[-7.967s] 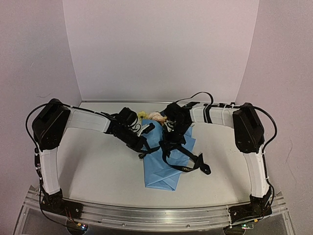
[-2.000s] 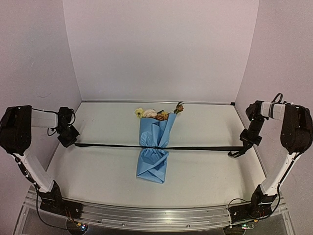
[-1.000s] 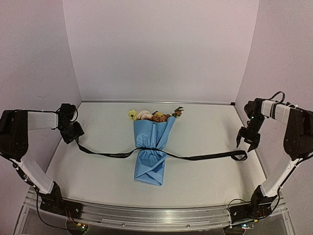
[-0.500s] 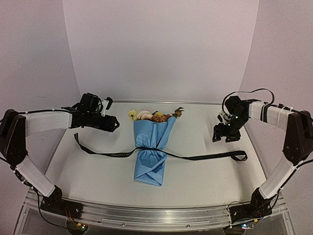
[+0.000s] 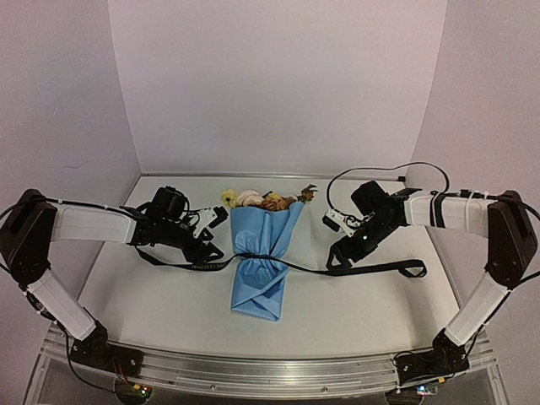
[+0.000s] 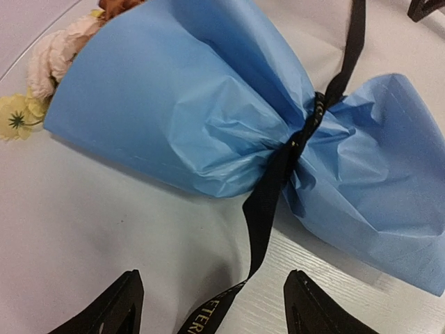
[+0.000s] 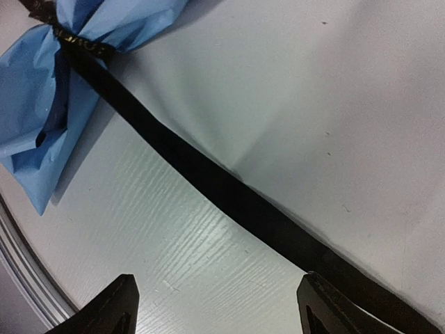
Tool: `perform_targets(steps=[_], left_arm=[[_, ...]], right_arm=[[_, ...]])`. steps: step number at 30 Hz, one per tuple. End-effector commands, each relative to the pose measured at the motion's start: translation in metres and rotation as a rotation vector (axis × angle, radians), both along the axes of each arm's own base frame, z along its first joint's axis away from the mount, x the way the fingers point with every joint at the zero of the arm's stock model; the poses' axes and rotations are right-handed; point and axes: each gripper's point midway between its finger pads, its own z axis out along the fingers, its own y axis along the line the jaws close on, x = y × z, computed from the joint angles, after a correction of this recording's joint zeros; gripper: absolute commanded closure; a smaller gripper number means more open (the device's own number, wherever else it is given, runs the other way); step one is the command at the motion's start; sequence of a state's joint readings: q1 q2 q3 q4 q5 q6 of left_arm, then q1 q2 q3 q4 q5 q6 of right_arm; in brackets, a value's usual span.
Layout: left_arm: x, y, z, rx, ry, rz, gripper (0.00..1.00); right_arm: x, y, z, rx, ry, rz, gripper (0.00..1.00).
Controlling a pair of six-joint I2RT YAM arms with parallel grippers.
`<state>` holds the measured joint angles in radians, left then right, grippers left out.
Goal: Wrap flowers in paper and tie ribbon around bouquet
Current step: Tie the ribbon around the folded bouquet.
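**Left gripper [image 5: 213, 233] and right gripper [image 5: 336, 240] wide open, ribbon [image 5: 371, 270] to be retaken**

Both grippers hang low over the table [image 5: 160, 295] with jaws apart and nothing held, the left just left of the bouquet [image 5: 263, 253] and the right just right of it. The bouquet lies at the middle of the top view, with the flowers [image 5: 253, 199] poking out of its upper end. The ribbon pinches the paper [image 6: 174, 118] at the waist. Its tails trail slack across the table to either side.

In the left wrist view one tail runs down between the fingertips. In the right wrist view the other tail crosses diagonally and passes just beside the lower-right fingertip.

The wrapping looks done and the ribbon is cinched once, so the step in hand is likely regrasping the tails to finish the tie. Each gripper needs to drop onto its flat tail near the waist and close on ribbon alone, without catching the paper.
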<state>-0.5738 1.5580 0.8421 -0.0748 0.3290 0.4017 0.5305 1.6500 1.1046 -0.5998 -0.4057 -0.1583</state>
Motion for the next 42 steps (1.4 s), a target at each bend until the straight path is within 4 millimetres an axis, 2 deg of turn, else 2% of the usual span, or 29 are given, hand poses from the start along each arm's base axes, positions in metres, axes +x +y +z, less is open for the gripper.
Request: perform_targets(steps=[1, 6, 14, 19, 28, 32, 35, 36, 39, 41, 42], left_arm=[[0.004, -0.014, -0.01, 0.053, -0.066, -0.09, 0.28], [0.008, -0.019, -0.017, 0.073, -0.076, -0.111, 0.29], [0.021, -0.022, -0.034, 0.131, -0.109, -0.124, 0.32], [0.026, -0.025, -0.039, 0.155, -0.111, -0.144, 0.34], [0.017, -0.033, -0.05, 0.191, -0.084, -0.208, 0.41], [0.016, -0.035, -0.056, 0.213, -0.075, -0.224, 0.51], [0.017, -0.036, -0.056, 0.222, -0.081, -0.217, 0.71], [0.019, -0.036, -0.054, 0.221, -0.087, -0.208, 0.81], [0.024, -0.038, -0.043, 0.203, -0.116, -0.178, 0.97], [0.027, -0.04, -0.033, 0.187, -0.135, -0.15, 1.0], [0.028, -0.042, -0.027, 0.175, -0.145, -0.128, 1.0]], right_arm=[[-0.003, 0.022, -0.014, -0.028, -0.044, 0.133, 0.19], [-0.005, 0.036, -0.032, -0.089, -0.067, 0.202, 0.19], [0.027, 0.059, -0.047, -0.163, -0.241, 0.238, 0.2], [0.037, 0.069, -0.051, -0.191, -0.289, 0.271, 0.2], [0.034, 0.082, -0.058, -0.201, -0.263, 0.318, 0.21], [0.032, 0.084, -0.059, -0.219, -0.255, 0.336, 0.24], [0.03, 0.082, -0.059, -0.233, -0.232, 0.342, 0.35], [0.029, 0.082, -0.058, -0.234, -0.224, 0.342, 0.44], [0.024, 0.077, -0.055, -0.261, -0.183, 0.334, 0.79], [0.019, 0.069, -0.052, -0.286, -0.155, 0.315, 0.99], [0.017, 0.064, -0.051, -0.297, -0.151, 0.299, 1.0]])
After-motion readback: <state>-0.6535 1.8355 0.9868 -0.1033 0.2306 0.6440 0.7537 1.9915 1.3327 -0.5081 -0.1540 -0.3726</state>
